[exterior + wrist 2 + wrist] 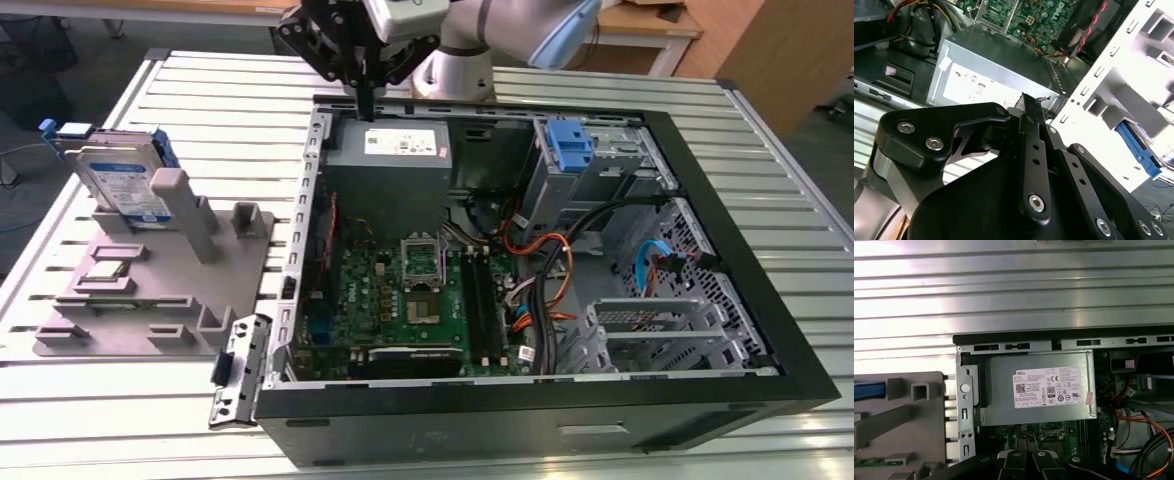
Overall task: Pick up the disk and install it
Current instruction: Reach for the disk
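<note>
Worktop (200, 90): slatted metal surface that carries the fixture and the computer case.
Disk (118, 185): stands on edge, roughly upright, in the fixture at the exterior view's left. Its label face is visible and it has blue rails on its sides. It is untouched and well apart from the tool.
Fixture (160, 290): grey holder. Its posts rise just beside the disk, and small parts lie in its lower pockets.
Tool (363, 100): hangs over the far edge of the open computer case (534, 410). The fingers are brought together and hold nothing.
Step in hand: judged to be the reach for the disk; no grasp has been made.
Technique: the fingers should part wider than the disk before any descent. The approach should come from above, in line with the disk's plane and clear of the adjacent post. The grip should sit on the flat metal faces, not the plastic rails. The lift should be straight up and out of the slot.
Power supply (387, 145): grey box with a white sticker, directly beneath the tool. It is not the target.
Blue bracket (570, 145): sits in the bay toward the exterior view's right, with cables running close below it.
</note>
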Controlling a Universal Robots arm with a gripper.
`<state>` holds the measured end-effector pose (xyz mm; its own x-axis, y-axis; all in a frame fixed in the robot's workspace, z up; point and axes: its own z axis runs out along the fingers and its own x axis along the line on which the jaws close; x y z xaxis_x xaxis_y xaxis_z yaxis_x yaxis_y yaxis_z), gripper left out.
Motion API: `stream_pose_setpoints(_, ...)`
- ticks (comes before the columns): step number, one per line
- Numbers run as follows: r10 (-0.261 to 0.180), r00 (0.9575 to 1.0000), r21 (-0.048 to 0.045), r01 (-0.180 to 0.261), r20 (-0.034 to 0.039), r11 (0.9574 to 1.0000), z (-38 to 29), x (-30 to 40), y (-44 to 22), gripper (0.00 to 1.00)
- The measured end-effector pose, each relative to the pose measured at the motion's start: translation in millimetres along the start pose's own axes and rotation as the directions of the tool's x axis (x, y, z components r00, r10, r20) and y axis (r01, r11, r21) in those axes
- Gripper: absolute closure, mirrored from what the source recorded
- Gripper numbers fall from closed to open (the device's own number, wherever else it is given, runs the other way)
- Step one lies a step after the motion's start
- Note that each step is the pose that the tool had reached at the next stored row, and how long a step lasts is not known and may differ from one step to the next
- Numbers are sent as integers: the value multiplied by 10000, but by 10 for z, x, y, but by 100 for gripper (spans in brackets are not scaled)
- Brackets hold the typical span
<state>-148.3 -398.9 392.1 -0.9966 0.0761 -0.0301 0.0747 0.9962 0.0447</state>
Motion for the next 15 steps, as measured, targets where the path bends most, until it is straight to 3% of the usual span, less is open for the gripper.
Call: stream_pose_setpoints(15,-4,10000,-8,4,97,10000,-6,261,-20,90)
